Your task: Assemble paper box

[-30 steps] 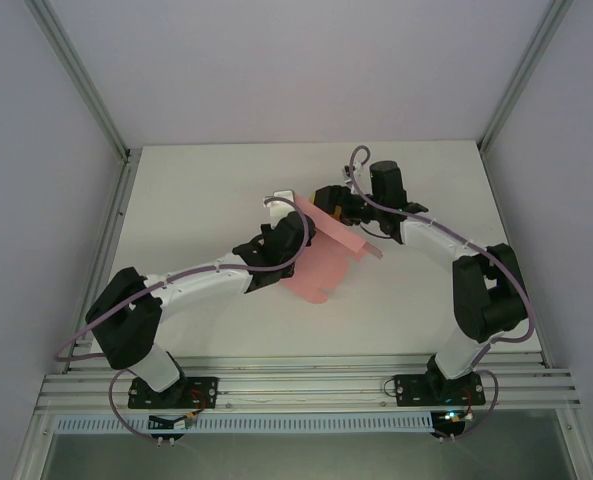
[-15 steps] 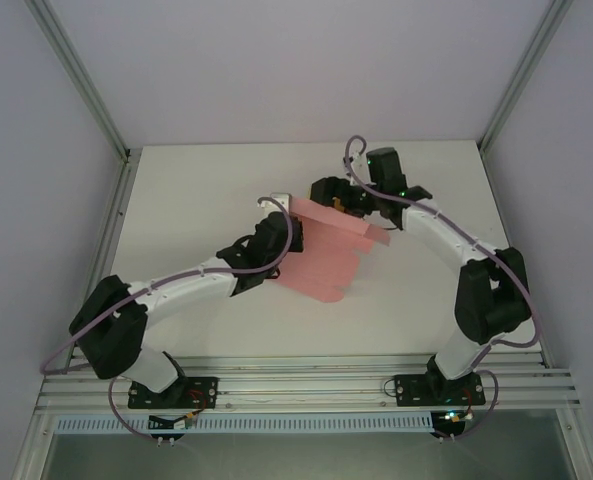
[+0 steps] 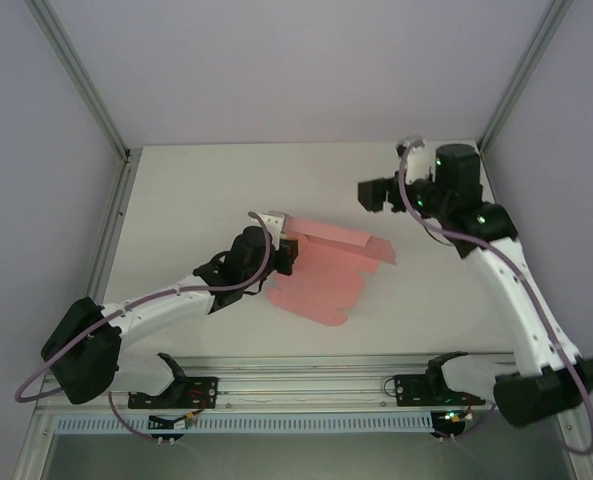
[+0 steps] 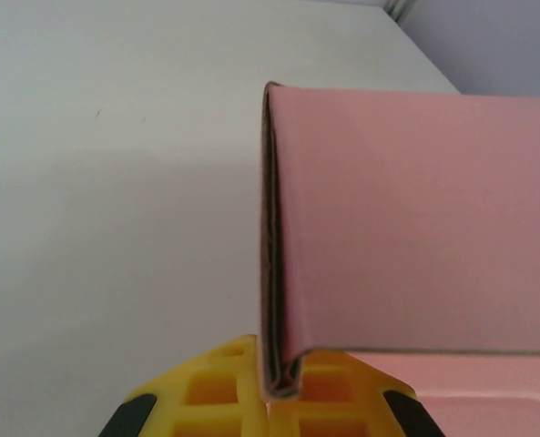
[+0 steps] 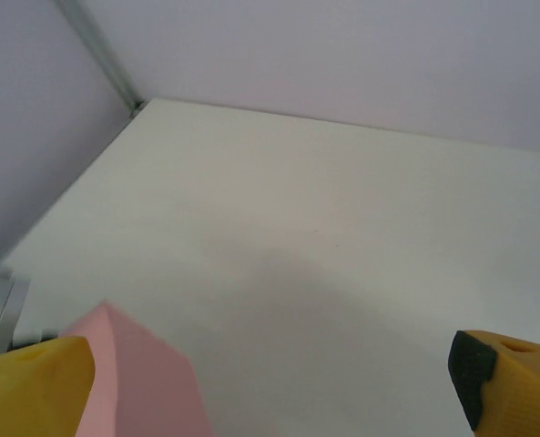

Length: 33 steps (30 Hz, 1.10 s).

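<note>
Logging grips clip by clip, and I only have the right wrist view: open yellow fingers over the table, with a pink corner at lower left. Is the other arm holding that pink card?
Observer: Yes. The left wrist view shows the left gripper shut on a doubled edge of the paper box.
Operator: Is the card lying flat?
Observer: No. From the top camera it is held up off the table, and the far strip is folded up at an angle.
Operator: Is my gripper touching it?
Observer: No. From above, the right gripper sits apart from the box, beyond its far right corner.
</note>
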### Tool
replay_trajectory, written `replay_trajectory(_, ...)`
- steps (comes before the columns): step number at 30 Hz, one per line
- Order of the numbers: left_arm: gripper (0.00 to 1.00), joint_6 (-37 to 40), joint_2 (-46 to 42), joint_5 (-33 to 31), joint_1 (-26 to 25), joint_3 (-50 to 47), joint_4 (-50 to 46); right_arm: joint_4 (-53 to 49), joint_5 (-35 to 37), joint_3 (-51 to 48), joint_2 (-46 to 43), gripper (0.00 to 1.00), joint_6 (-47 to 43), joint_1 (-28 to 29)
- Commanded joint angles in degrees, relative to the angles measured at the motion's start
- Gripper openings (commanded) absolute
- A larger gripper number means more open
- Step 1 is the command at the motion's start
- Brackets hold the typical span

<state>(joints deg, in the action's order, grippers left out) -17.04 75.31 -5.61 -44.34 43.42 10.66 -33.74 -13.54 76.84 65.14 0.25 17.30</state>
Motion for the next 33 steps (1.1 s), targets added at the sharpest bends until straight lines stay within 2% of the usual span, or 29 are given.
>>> replay_trajectory(1,0.00,2.5,-2.7,2.3,0.8,-0.6,0.9,-10.6,-7.3,-1.6,-4.9,1.00,-17.1,0.2)
replay_trajectory(4,0.00,4.3,-3.3,4.4,1.3,0.3,-1.5,-14.6,-8.0,-2.7,-7.6,1.00,-26.3,0.2)
replay_trajectory(7,0.00,5.4,-4.0,5.7,1.6,0.6,-2.5,-20.7,-9.8,-0.3,-5.9,1.00,-34.2,0.2)
replay_trajectory(15,0.00,6.1,-4.1,7.0,1.7,1.0,-3.3,-24.0,-13.9,4.6,1.7,0.99,-37.0,0.8)
replay_trajectory(19,0.00,6.1,-3.7,5.2,1.8,1.9,-4.7,-28.5,-16.5,4.3,2.5,0.98,-42.6,3.1)
replay_trajectory(22,0.00,6.0,-3.4,5.4,1.9,2.2,-4.6,-27.8,-13.7,2.9,2.2,0.98,-43.0,4.5)
replay_trajectory(26,0.00,6.0,-3.6,7.8,2.1,2.0,-3.6,-25.6,-6.3,2.1,4.1,0.98,-41.6,7.6)
replay_trajectory(33,0.00,4.6,-2.9,8.1,2.4,3.2,-4.4,-28.7,-3.4,1.8,6.9,0.96,-44.9,10.9)
